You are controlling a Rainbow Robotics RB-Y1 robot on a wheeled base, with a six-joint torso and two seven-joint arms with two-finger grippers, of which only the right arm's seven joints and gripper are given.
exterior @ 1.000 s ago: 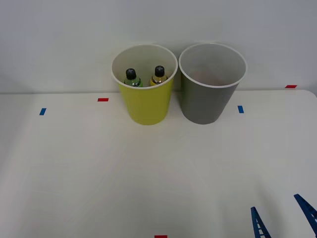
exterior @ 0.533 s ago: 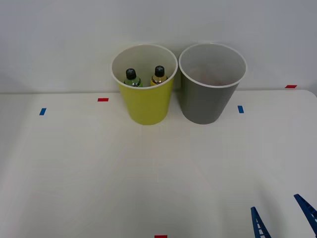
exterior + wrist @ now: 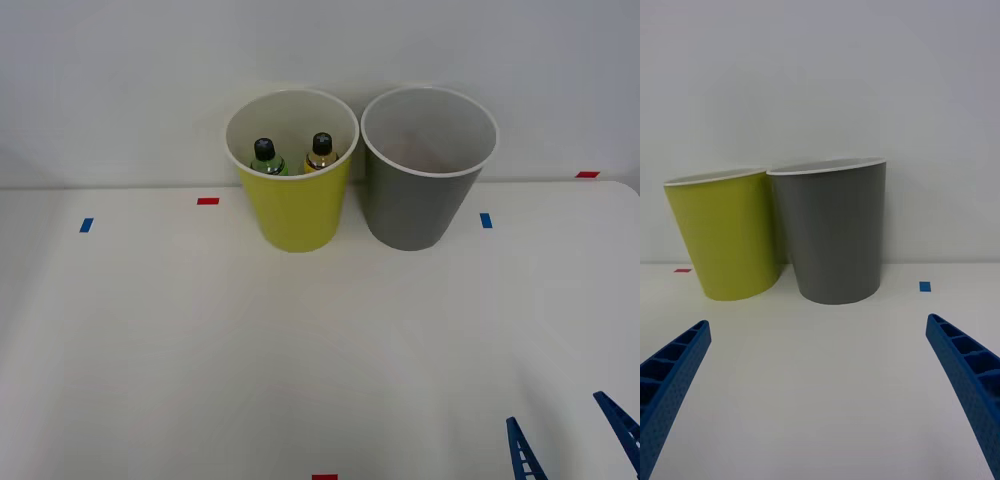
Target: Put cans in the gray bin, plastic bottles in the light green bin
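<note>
Two round, tapered buckets stand upright side by side at the far edge of the white table, close against the pale wall. Both have smooth matte sides and thin white rims. The light green bin is on the robot's left, and the gray bin is on its right; their rims look to be touching or nearly so.

Inside the green bin's white interior stand the two plastic bottles, each with a black screw cap: the green bottle to the left and the yellow bottle, with its gold neck, to the right. Only their upper parts show above the rim. The gray bin's pale inside seems to hold something faint and reddish low down, too dim to identify.

The right gripper hangs over the near right of the table, well apart from the bins, its blue ribbed fingers spread wide and holding nothing.

Small red and blue tape marks dot the tabletop.
</note>
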